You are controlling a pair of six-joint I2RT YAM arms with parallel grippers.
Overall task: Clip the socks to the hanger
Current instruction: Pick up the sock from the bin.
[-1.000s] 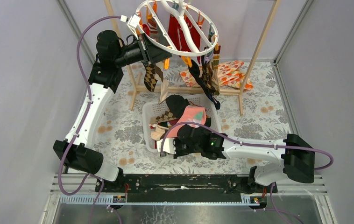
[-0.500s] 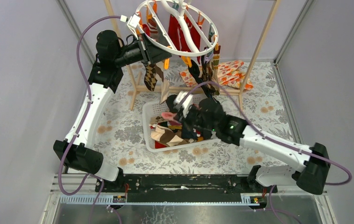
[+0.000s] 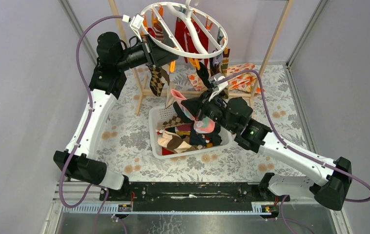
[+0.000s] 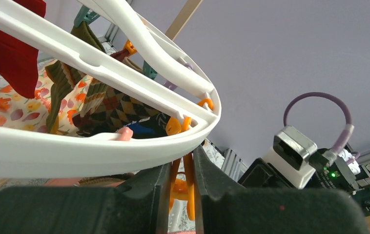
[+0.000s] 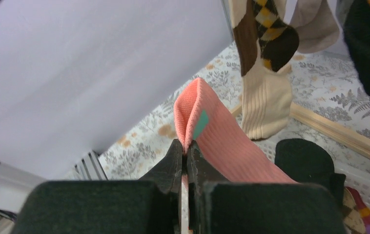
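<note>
The hanger (image 3: 154, 43), a white ring with crossbars, hangs from the rack at the back, and its rim (image 4: 75, 151) fills the left wrist view. My left gripper (image 3: 170, 62) (image 4: 182, 158) is shut on an orange clip (image 4: 187, 183) dangling under that rim. Over the basket, my right gripper (image 3: 193, 109) (image 5: 184, 148) is shut on the cuff of a pink sock (image 3: 205, 125) (image 5: 222, 141), held below the ring. An argyle sock (image 3: 157, 80) (image 5: 266, 24), a red sock (image 3: 185, 34) and dark socks (image 3: 217, 78) hang clipped.
A white basket (image 3: 156, 146) with several loose socks (image 3: 178, 139) sits mid-table under the right arm. The wooden rack's foot bar (image 3: 193, 92) and slanted posts stand behind it. An orange-and-white floral cloth (image 3: 239, 75) lies at the back right. Grey walls close in on both sides.
My right arm has lifted the pink sock out of the basket and carried it back toward the hanger. The left arm, still on the clip, shifted slightly up with the ring.
</note>
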